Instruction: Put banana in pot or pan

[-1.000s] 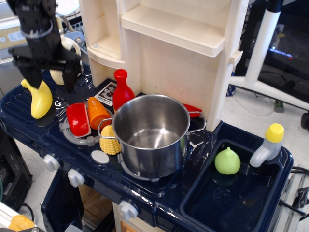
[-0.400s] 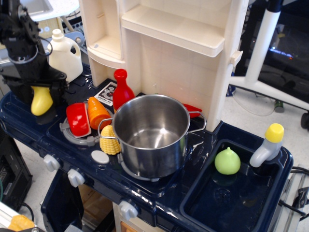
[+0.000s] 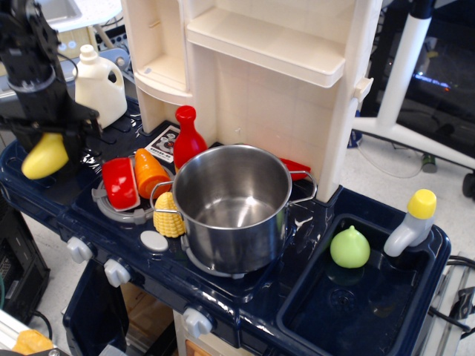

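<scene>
The yellow banana [image 3: 43, 157] hangs tilted in my black gripper [image 3: 49, 135] at the far left, lifted off the dark blue toy stove top [image 3: 74, 194]. The gripper is shut on the banana's upper end, which is hidden between the fingers. The shiny steel pot [image 3: 231, 205] stands open and empty on the burner in the middle, well to the right of the gripper and lower than it.
A white jug [image 3: 100, 84] stands behind the gripper. A red cup [image 3: 119, 182], orange carrot [image 3: 150, 173], yellow corn cob [image 3: 168, 214] and red bottle [image 3: 188, 139] sit between the gripper and the pot. A green fruit [image 3: 349, 247] lies in the sink. The cream cabinet [image 3: 260, 67] rises behind.
The gripper came down over the upright banana, closed on it and has lifted it, tilting it to the left. Everything else stands as before.
</scene>
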You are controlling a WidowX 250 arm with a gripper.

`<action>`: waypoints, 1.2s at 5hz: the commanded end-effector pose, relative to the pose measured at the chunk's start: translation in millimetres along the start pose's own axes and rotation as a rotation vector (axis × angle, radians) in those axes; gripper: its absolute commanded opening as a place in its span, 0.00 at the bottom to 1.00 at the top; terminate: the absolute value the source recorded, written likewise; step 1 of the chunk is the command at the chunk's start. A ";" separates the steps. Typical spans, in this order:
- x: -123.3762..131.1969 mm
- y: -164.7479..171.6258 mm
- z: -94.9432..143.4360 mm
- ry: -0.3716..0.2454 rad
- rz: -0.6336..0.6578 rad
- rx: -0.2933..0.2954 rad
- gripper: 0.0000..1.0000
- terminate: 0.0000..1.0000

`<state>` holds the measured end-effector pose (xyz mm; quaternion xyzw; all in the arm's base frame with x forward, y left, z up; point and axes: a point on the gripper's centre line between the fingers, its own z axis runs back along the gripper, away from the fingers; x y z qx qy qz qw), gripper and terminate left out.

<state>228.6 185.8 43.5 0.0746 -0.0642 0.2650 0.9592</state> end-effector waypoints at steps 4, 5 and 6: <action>-68.6 -122.9 198.8 0.206 0.335 -0.085 0.00 0.00; -81.1 -166.0 198.9 0.241 0.410 -0.156 0.00 0.00; -92.6 -188.1 194.1 0.269 0.455 -0.226 0.00 1.00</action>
